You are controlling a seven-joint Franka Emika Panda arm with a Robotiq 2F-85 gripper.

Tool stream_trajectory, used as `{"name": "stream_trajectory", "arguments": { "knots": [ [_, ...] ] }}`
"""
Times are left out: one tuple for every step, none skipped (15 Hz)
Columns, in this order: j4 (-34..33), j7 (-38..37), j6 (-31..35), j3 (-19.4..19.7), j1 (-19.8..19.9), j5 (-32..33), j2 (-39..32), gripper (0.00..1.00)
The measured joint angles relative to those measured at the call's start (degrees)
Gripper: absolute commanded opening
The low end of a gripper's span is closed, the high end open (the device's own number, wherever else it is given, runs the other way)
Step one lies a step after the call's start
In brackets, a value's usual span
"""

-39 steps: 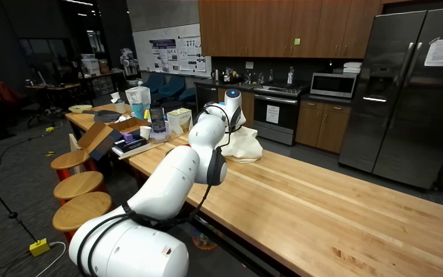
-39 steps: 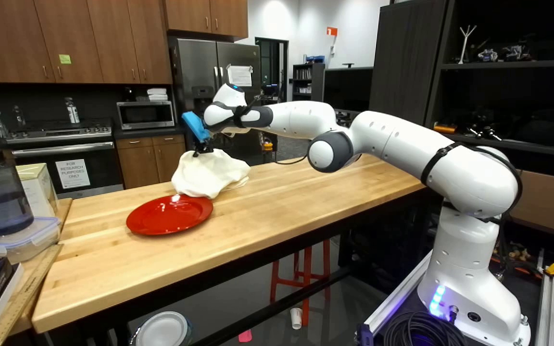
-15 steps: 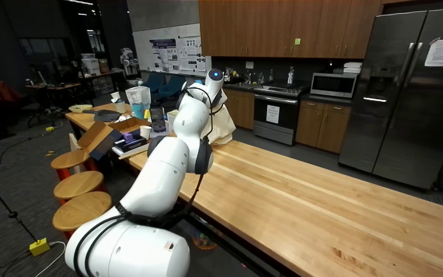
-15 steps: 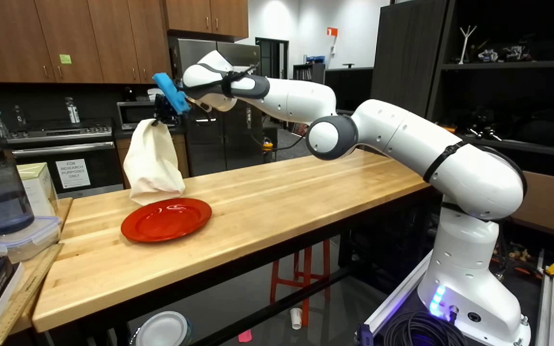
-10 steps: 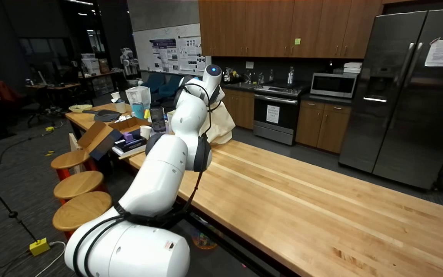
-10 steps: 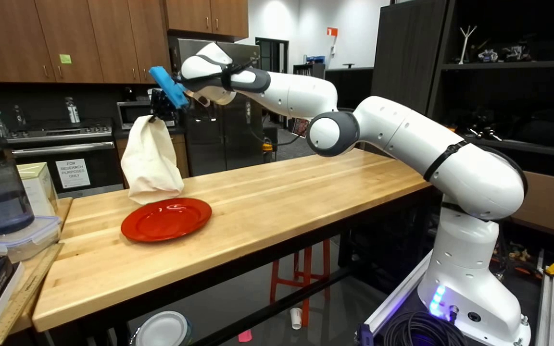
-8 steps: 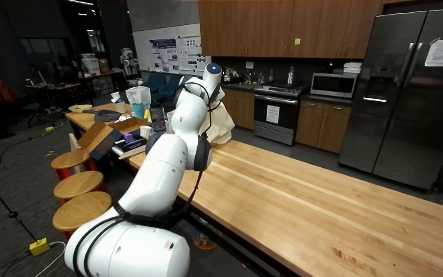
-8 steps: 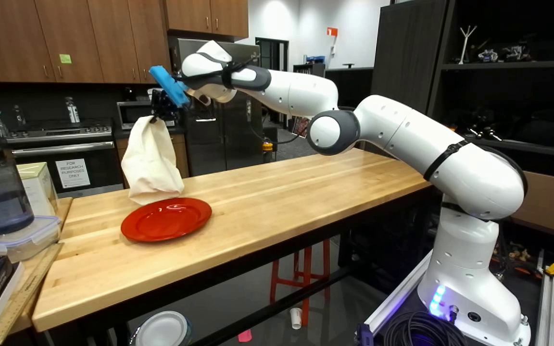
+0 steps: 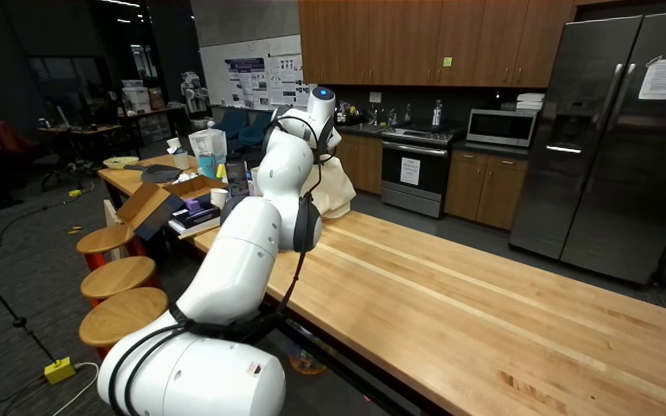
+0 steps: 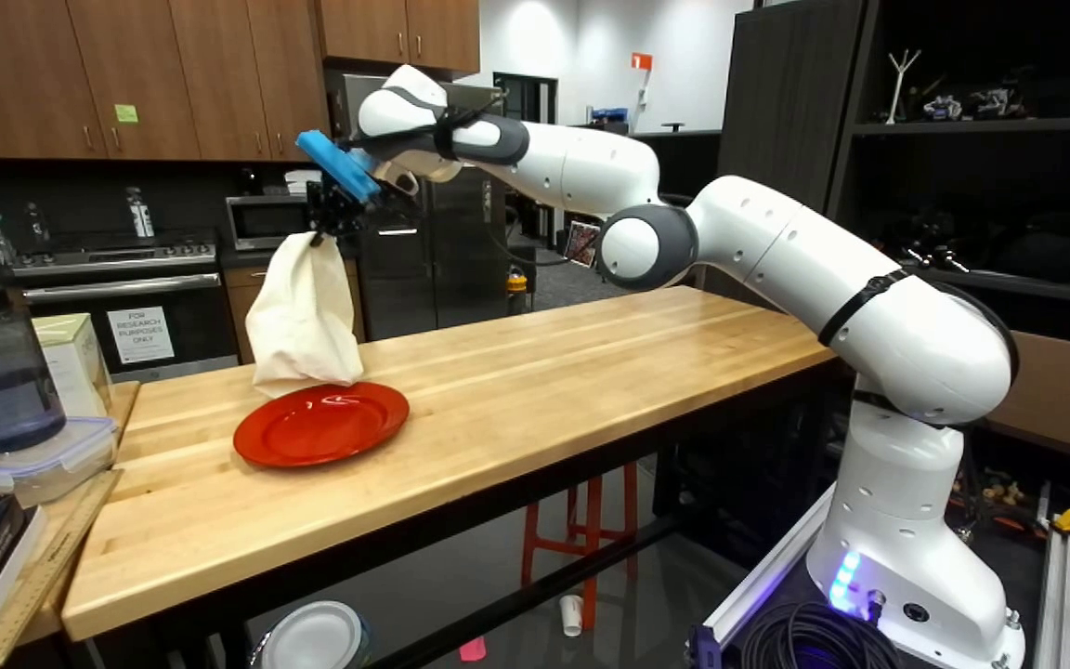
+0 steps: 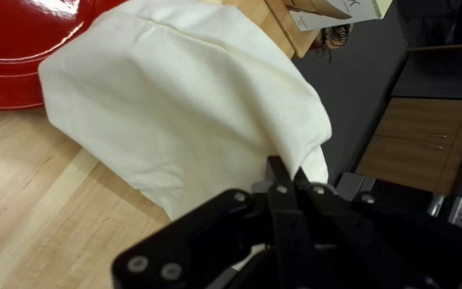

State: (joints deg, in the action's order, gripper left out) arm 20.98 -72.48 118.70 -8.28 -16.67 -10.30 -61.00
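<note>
In the wrist view, the claw [image 11: 289, 171], squeezed nearly closed, pinches a creamy white cloth [image 11: 191, 100]. The cloth hangs soft and wrinkly near a red plate [image 11: 10, 50], upper left.

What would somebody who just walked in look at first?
Probably the shiny red plate on the wooden table. Just behind it in an exterior view, a cream cloth hangs from black jaws closed on its top. A big white robot arm carries those jaws, stretching over the table from the right of that view.
</note>
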Motion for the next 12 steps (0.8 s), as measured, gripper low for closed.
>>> {"name": "stream_trajectory", "arguments": {
  "knots": [
    [0.03, -0.11, -1.75, 0.54, 0.02, 0.38, 0.28, 0.01],
    [0.07, -0.35, -3.59, 1.14, 0.03, 0.93, 0.56, 0.01],
    [0.10, -0.99, -5.76, 1.85, 0.03, 1.69, 0.85, 0.01],
    [0.15, -1.89, -8.20, 2.63, 0.01, 2.57, 1.16, 0.01],
    [0.16, -3.23, -10.85, 3.53, -0.02, 3.63, 1.39, 0.01],
    [0.19, -4.70, -13.58, 4.32, -0.02, 4.58, 1.56, 0.01],
    [0.27, -6.15, -16.32, 5.00, 0.01, 5.31, 1.73, 0.01],
    [0.15, -7.64, -19.70, 5.66, 0.06, 5.84, 1.75, 0.01],
    [0.11, -9.02, -23.04, 6.13, 0.19, 6.03, 1.74, 0.01],
    [0.11, -10.26, -26.24, 6.48, 0.35, 6.06, 1.74, 0.01],
    [0.15, -11.46, -29.65, 6.64, 0.57, 6.06, 1.70, 0.01],
    [0.21, -12.55, -32.93, 6.67, 0.81, 6.06, 1.63, 0.01]
  ]
}}
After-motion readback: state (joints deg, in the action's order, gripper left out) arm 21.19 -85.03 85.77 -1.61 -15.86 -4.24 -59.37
